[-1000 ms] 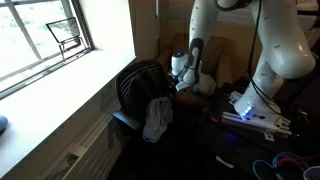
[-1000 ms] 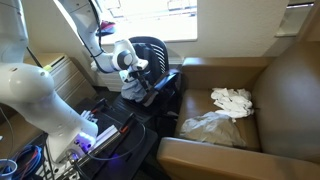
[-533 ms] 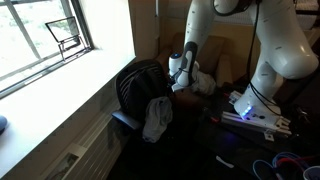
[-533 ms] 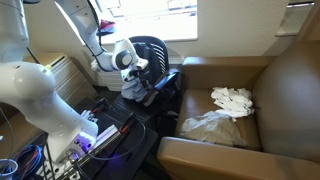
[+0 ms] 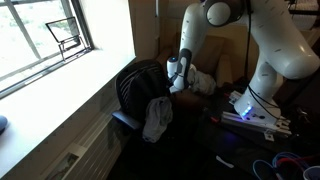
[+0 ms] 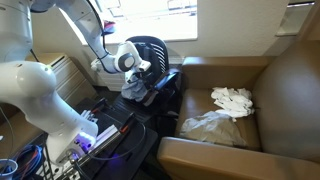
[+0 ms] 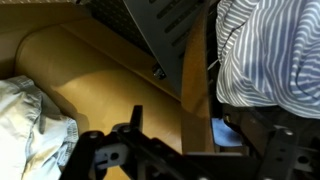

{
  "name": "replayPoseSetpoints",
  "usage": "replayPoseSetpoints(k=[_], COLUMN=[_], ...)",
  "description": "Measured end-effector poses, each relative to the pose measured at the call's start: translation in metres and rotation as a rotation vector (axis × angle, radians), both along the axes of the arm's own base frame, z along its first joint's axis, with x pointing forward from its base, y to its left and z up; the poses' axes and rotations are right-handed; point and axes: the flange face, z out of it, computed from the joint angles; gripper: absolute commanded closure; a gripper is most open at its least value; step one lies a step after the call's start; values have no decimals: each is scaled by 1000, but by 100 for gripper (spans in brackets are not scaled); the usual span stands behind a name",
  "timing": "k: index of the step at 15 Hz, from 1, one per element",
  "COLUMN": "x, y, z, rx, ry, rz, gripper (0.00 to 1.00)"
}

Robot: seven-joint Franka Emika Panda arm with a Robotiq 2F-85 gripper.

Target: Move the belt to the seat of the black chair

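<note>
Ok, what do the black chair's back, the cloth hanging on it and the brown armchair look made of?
The black chair: back looks like matte plastic or mesh, with horizontal ribs. The cloth: thin woven fabric, fine stripes, soft folds. The brown armchair: smooth leather or vinyl, slight sheen; can't tell which.

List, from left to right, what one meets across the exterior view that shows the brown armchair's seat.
white robot arm → black chair → pale rag bundle on the armchair seat → brown armchair backrest. Things that overlap the black chair are left out.
</note>
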Motion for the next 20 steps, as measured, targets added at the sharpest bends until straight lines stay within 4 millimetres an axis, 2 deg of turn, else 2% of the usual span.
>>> replayPoseSetpoints(k=[4, 7, 8, 9, 15, 20], x=[6, 11, 11, 11, 11, 12], y=[-8, -17, -18, -18, -18, -16], z=[-3, -13, -16, -17, -18, -17], rx=[21, 18, 16, 14, 9, -6], ry=[-32, -47, -46, -47, -46, -51], rz=[-128, -209, -218, -223, -219, -203], gripper=[0, 0, 25, 26, 69, 98])
